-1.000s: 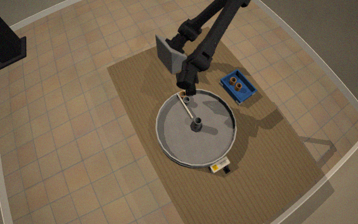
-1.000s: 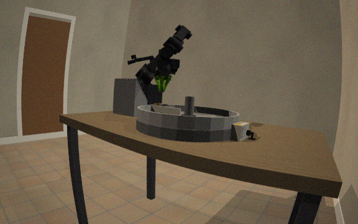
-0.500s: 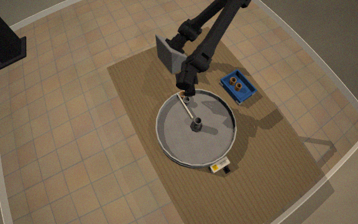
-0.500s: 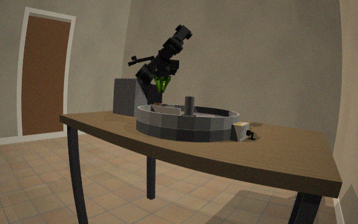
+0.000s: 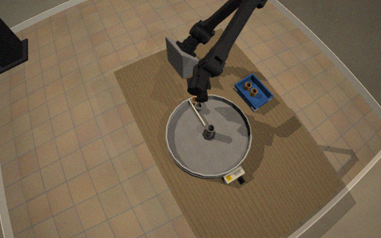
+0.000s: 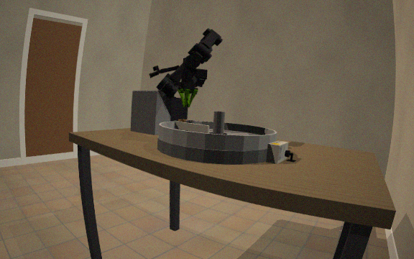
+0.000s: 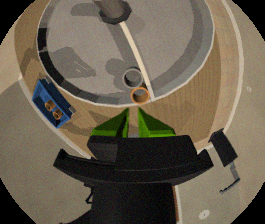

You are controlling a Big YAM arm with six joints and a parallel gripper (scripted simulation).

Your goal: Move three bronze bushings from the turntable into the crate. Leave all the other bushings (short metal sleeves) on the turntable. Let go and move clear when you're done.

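The grey turntable (image 5: 208, 138) holds one bronze bushing (image 5: 194, 98) at its far rim and a grey bushing (image 5: 198, 106) right beside it, both next to a pale divider bar (image 5: 197, 112). In the wrist view the bronze bushing (image 7: 140, 95) lies just ahead of the fingertips, with the grey one (image 7: 131, 79) behind it. My gripper (image 5: 200, 97) hangs above that rim spot, its green fingers a narrow gap apart with nothing between them. The blue crate (image 5: 253, 86) at the right holds two bronze bushings (image 5: 251, 88).
A grey post (image 5: 210, 129) stands at the turntable's centre. A grey block (image 5: 180, 61) stands behind the turntable by the arm's base. A small white control box (image 5: 234, 175) sits at the turntable's near edge.
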